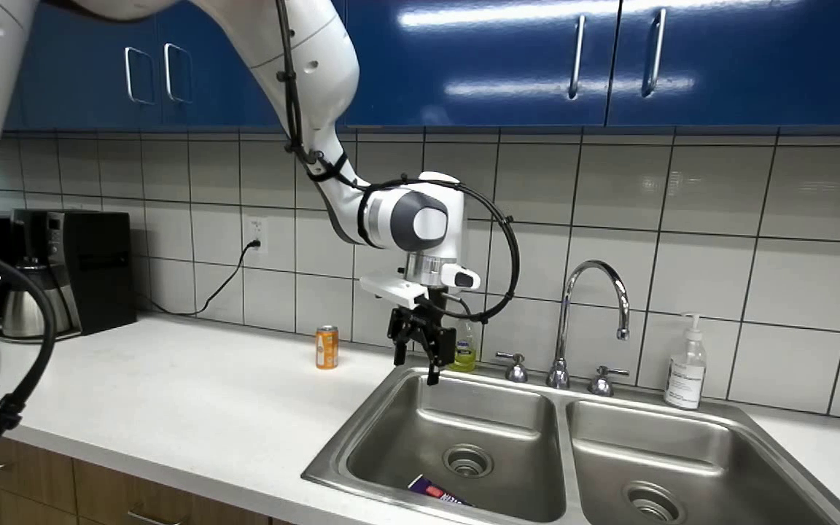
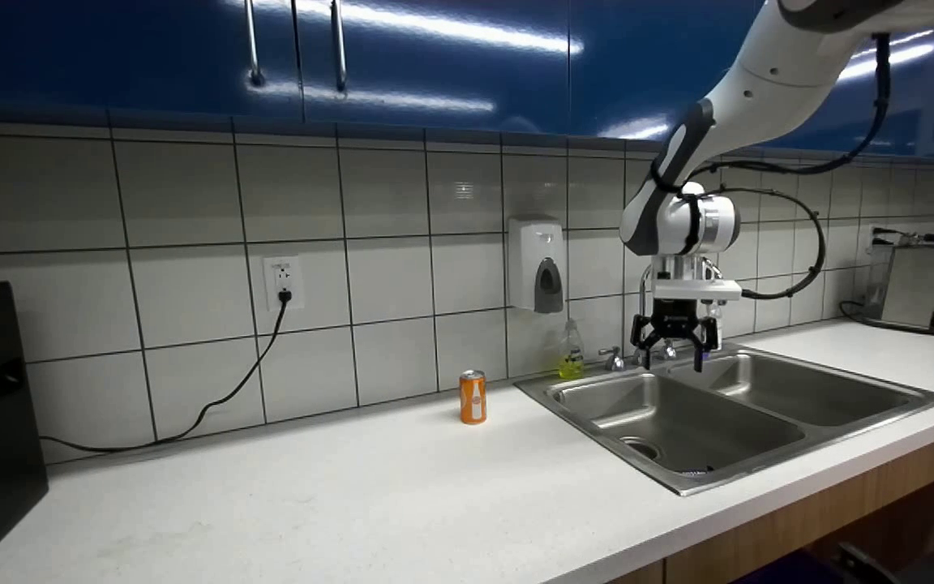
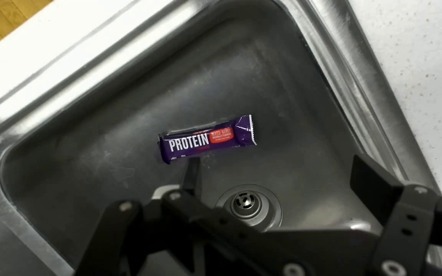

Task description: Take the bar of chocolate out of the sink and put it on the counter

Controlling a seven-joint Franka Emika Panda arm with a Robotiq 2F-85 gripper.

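Observation:
The bar of chocolate [image 3: 207, 140] is a flat purple wrapped bar with "PROTEIN" and a red label. It lies on the floor of a sink basin near the drain. It shows partly behind the front rim in an exterior view [image 1: 438, 491], and only a sliver shows in an exterior view [image 2: 696, 471]. The double steel sink [image 1: 349, 441] is set in the off-white counter [image 1: 172, 394]. My gripper [image 3: 282, 176] is open and empty, pointing down. In both exterior views the gripper [image 1: 416, 367] [image 2: 672, 361] is well above the sink, towards its back side, apart from the bar.
An orange can [image 1: 327, 347] stands on the counter beside the sink. A yellow soap bottle [image 1: 466, 354], a curved faucet [image 1: 564, 321] and a pump bottle [image 1: 686, 372] stand along the back. A dispenser [image 2: 536, 264] hangs on the wall. Blue cabinets [image 1: 478, 65] are overhead.

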